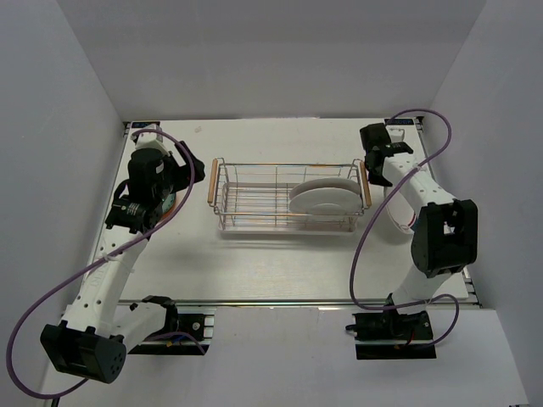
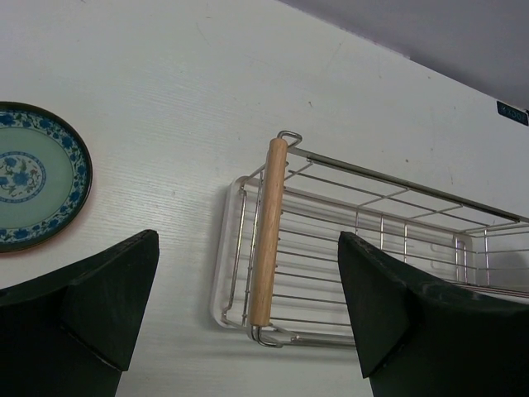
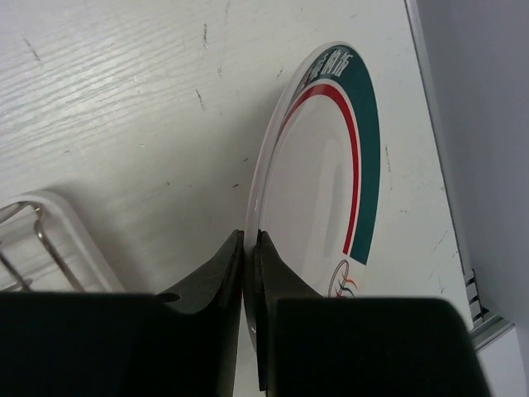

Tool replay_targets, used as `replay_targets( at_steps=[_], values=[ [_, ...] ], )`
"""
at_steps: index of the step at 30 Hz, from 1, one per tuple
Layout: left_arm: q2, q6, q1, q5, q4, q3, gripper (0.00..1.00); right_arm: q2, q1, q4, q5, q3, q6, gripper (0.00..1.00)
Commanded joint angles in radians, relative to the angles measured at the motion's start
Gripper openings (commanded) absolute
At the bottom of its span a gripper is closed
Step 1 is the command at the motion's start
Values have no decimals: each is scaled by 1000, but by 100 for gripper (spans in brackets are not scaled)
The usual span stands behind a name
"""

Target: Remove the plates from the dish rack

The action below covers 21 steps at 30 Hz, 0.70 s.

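I am at the set-down step on the right side. My right fingers point(image 3: 207, 281) are pinched closed on the rim of a white plate point(image 3: 318, 182) with a green and red ring. It is held out over the table point(image 3: 124, 99) just right of the dish rack point(image 1: 254, 199), and I cannot tell whether it touches the table yet. My left fingers point(image 2: 107, 289) are spread wide and empty, hovering between a blue-patterned plate point(image 2: 33, 178) lying on the table and the rack's wooden handle point(image 2: 269, 231). More white plates point(image 1: 322, 199) stand in the rack's right end. Next, I judge, I need to lower the held plate flat, release it, then go for those.
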Motion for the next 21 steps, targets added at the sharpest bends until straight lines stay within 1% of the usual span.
replay_targets(
  at_steps=[1,4,5,8,10,12,13,15,16,19,20,21],
  values=[
    [-4,-4,-3,-13,-17,1,98,61,-12,-38,41,18,87,0],
    [-9,-4,-3,-24,-23,3,98,92,-24,-41,25,24,100,11],
    [-10,-4,-3,-25,-25,3,98,98,-35,-41,8,24,103,17],
    [-13,-4,-3,-31,-30,4,98,97,-47,-29,-30,19,103,25],
    [-15,-2,-3,-25,-30,3,98,83,-56,2,-61,3,89,29],
    [-13,-4,-12,-13,-26,3,98,59,-62,22,-109,-10,65,39],
    [-13,-2,-12,-5,-25,3,98,50,-68,38,-126,-11,57,49],
    [-6,-2,-12,-5,-30,7,98,25,-79,52,-165,-11,31,54],
    [-4,-2,-12,-7,-33,10,98,14,-81,61,-196,-8,23,60],
    [-4,-1,-12,-5,-34,13,98,-20,-99,88,-244,15,-40,64],
    [-4,1,-12,-5,-36,15,98,-27,-105,91,-273,28,-55,69],
    [-4,1,-12,-7,-37,13,98,-39,-116,91,-278,44,-75,71]
  ],
)
